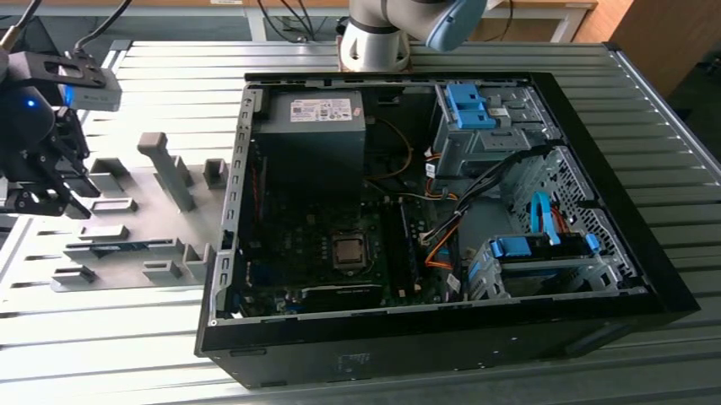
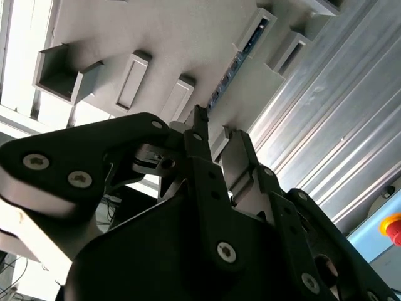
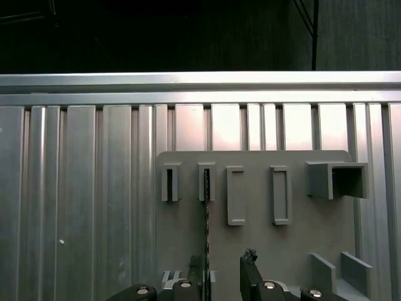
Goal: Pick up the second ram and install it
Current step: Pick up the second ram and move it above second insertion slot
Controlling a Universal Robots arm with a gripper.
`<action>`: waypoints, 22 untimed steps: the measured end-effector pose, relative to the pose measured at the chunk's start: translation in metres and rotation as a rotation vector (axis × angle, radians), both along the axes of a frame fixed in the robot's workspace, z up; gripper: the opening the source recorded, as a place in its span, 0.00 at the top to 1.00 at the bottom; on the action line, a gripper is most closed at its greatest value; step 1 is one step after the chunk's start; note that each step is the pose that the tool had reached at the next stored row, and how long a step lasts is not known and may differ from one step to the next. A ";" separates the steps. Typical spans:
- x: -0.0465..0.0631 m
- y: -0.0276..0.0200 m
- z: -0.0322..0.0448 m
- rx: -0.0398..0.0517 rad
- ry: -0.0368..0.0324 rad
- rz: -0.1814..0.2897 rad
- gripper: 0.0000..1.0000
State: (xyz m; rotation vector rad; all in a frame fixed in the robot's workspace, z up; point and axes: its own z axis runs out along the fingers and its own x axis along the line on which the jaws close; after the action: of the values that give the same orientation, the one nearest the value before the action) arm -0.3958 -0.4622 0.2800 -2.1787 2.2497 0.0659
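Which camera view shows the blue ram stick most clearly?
The second wrist view: the second ram shows its blue side there. First wrist view: the ram edge-on, a thin dark line. Exterior view: the ram, a small blue strip.

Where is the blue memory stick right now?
In the exterior view, the blue memory stick stands on its edge in a slot of the grey holder plate, on that view's left beside the open computer. The gripper hovers close by.
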 end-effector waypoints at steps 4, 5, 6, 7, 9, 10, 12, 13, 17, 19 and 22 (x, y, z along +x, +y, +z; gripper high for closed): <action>0.000 -0.0007 -0.0069 -0.0003 0.0004 0.000 0.63; 0.000 -0.0010 -0.0087 -0.0003 0.0003 0.000 0.63; 0.000 -0.0013 -0.0105 -0.0003 0.0004 0.000 0.63; -0.001 -0.0017 -0.0125 -0.0003 0.0004 0.000 0.63; -0.001 -0.0027 -0.0161 -0.0003 0.0003 0.000 0.63; -0.001 -0.0031 -0.0175 -0.0003 0.0003 0.000 0.63; -0.001 -0.0032 -0.0179 -0.0004 0.0004 0.000 0.63; -0.001 -0.0032 -0.0180 -0.0004 0.0003 0.000 0.63; -0.001 -0.0034 -0.0204 -0.0002 -0.0001 0.000 0.63; -0.001 -0.0046 -0.0238 -0.0004 0.0002 0.000 0.63; -0.001 -0.0073 -0.0294 -0.0003 0.0001 0.000 0.63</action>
State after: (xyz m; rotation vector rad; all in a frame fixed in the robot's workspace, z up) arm -0.3968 -0.4695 0.2506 -2.1789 2.2499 0.0657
